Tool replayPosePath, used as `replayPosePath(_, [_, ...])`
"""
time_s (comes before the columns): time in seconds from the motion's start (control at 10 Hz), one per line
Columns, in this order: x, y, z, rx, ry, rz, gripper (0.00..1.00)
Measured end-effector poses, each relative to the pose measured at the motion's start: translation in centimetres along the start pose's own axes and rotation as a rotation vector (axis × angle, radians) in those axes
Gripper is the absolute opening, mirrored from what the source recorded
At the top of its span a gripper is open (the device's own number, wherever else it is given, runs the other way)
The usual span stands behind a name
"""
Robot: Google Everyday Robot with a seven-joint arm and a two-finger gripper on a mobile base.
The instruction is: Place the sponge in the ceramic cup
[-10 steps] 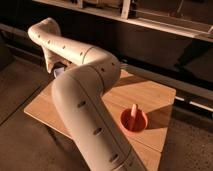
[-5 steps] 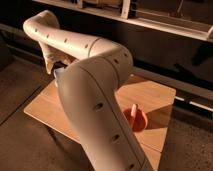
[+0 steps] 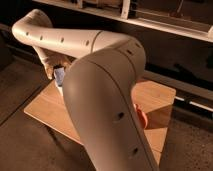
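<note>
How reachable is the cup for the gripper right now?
Probably yes. The gripper hangs over the table at its left end in view; the cup sits on the right side, mostly hidden behind the arm. Apart from a white and bluish object right beside the gripper, only bare wood shows between them, though the arm hides part of it.

Claw over table, left of cup

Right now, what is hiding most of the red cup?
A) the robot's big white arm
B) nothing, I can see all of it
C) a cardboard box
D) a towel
A: the robot arm stands in front of the red cup on the wooden table, so only its edge peeks out. The gripper is away from the cup, over the table's far left side.
</note>
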Motion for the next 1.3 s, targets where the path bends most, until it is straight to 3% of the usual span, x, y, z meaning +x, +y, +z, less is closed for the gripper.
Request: replayPosePath(1.3, [0.28,0.64,0.04,-0.002,0.006,-0.007,0.68])
